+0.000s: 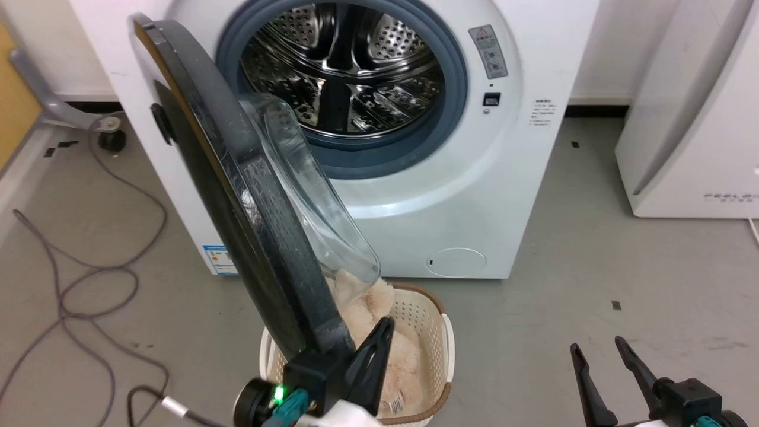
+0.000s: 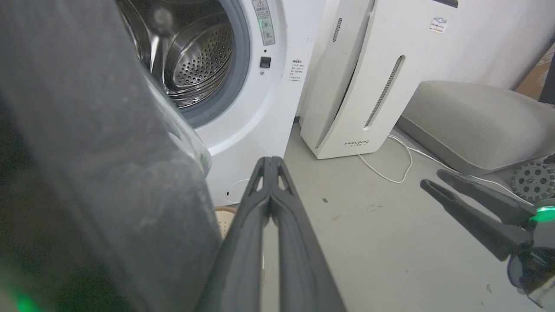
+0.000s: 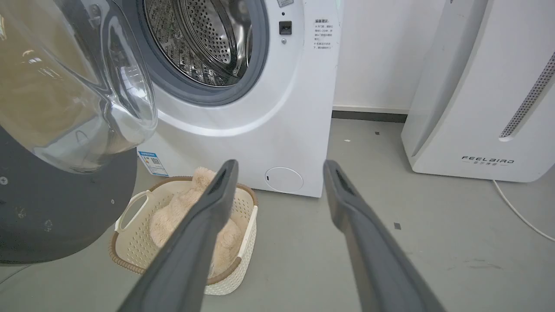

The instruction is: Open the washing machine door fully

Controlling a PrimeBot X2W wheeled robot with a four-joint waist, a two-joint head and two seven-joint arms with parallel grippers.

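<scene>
Head view: washing machine door (image 1: pixel 237 196), swung out from the washing machine (image 1: pixel 504 196), hides part of the basket (image 1: pixel 447 356) (plush (image 1: pixel 370 305) inside) on grey floor (image 1: pixel 593 267); left gripper (image 1: pixel 386 325) closed at its rim, right gripper (image 1: pixel 596 344) open.

The one word you can read is the brand name FEELBIRD (image 3: pixel 488 160), in dark capitals low on the front of the white appliance (image 3: pixel 477 86) that stands to the right of the washing machine (image 3: pixel 277 108). On the machine's front, just right of the drum (image 1: pixel 344 71), you see a grey warning label (image 1: pixel 489 51) with a triangle sign at its top. Further right is a small block of dark print (image 1: pixel 541 112), and low at the left corner sits a blue label (image 1: pixel 219 259). Their lettering is too small for you to read.
</scene>
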